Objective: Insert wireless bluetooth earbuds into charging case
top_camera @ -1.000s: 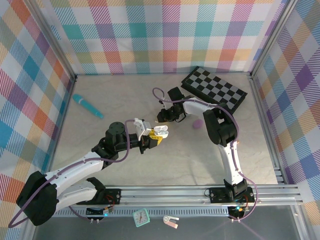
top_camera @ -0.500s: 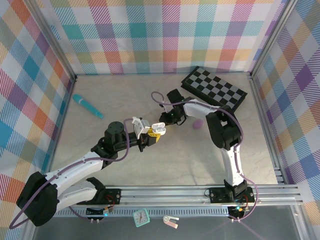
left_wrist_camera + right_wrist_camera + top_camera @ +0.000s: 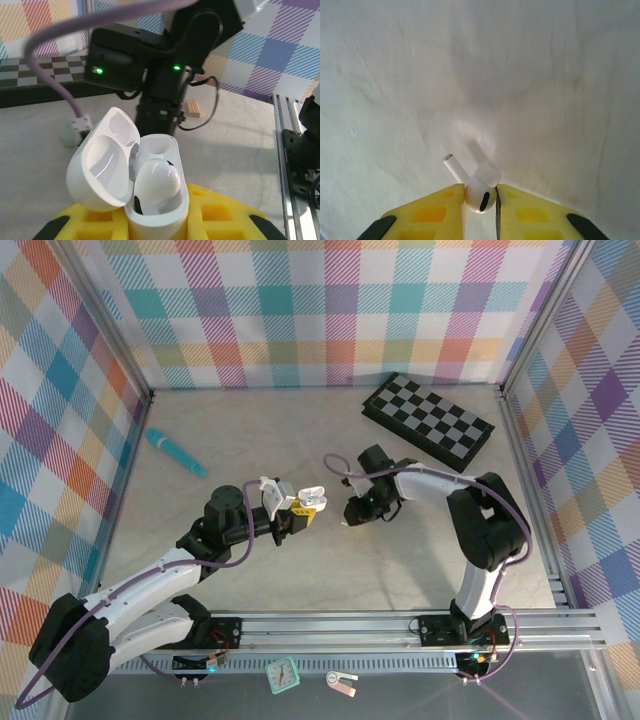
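One bud (image 3: pixel 156 182) seated
left pincer (image 3: pixel 289 514) steadies open case (image 3: pixel 102 167) as target; right pincer (image 3: pixel 480 201) pinches second bud (image 3: pixel 482 186) for empty slot.

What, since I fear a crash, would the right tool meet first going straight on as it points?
Likely the bare table, though depth is unclear; the white earbud pinched in the right tool would touch it first.

From my station I count two white earbuds (image 3: pixel 159 181), counting the other earbud (image 3: pixel 481 194), one open charging case (image 3: pixel 102 167), one checkerboard (image 3: pixel 428 422), one teal pen-like stick (image 3: pixel 176 452), one wooden block (image 3: pixel 192 108), one small clock (image 3: pixel 284 674) and one mint blob (image 3: pixel 70 135) too blurred to name.
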